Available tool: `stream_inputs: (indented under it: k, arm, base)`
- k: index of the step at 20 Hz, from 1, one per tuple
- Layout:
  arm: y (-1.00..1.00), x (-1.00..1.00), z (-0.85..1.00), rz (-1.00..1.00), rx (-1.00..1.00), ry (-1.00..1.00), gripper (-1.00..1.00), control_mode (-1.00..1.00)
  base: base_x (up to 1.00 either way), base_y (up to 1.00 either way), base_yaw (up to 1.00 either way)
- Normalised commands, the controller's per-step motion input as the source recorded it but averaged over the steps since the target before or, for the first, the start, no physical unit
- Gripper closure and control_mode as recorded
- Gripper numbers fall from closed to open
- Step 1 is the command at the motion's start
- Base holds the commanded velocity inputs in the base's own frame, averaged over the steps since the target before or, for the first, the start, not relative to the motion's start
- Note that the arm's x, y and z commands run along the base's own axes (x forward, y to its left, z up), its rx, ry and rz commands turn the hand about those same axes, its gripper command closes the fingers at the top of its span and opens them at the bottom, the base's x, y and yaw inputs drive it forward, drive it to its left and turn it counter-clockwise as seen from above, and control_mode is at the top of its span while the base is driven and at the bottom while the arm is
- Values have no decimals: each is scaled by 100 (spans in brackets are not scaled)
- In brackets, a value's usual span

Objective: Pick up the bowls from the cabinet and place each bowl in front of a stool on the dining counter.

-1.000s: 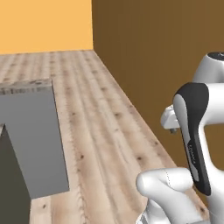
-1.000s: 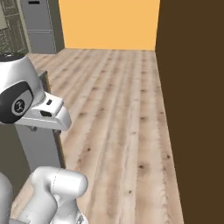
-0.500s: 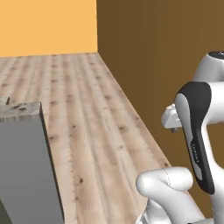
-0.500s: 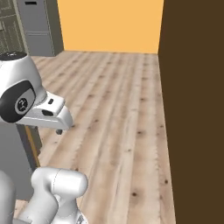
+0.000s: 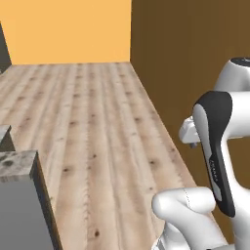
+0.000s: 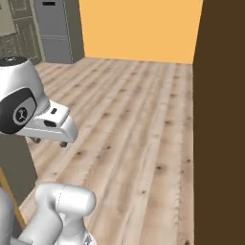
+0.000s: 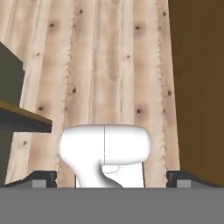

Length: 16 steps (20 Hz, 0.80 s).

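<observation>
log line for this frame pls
phase: base driving | gripper: open, empty | bowls: not yet picked | ahead: wood floor, orange-yellow wall

**White arm with dark joint covers**

The robot arm is showing glossy white, rounded shells at the right of the left base view, with a long black cover running down one link and carrying faint small lettering. At the left of the right base view, a black round joint cap is bearing a small white emblem, and two short dark studs are hanging under the white hand housing.
</observation>
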Motion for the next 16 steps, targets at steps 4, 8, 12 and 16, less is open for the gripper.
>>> stream_inputs:
  k: [4,8,12,16]
  arm:
    - [0,0,0,0,0,0,-100,100]
    - [0,0,0,0,0,0,-100,100]
    - [0,0,0,0,0,0,-100,100]
    - [0,0,0,0,0,0,-100,100]
  base:
    - [100,-31,40]
    - [100,-8,27]
    - [100,-39,38]
    - [100,-31,52]
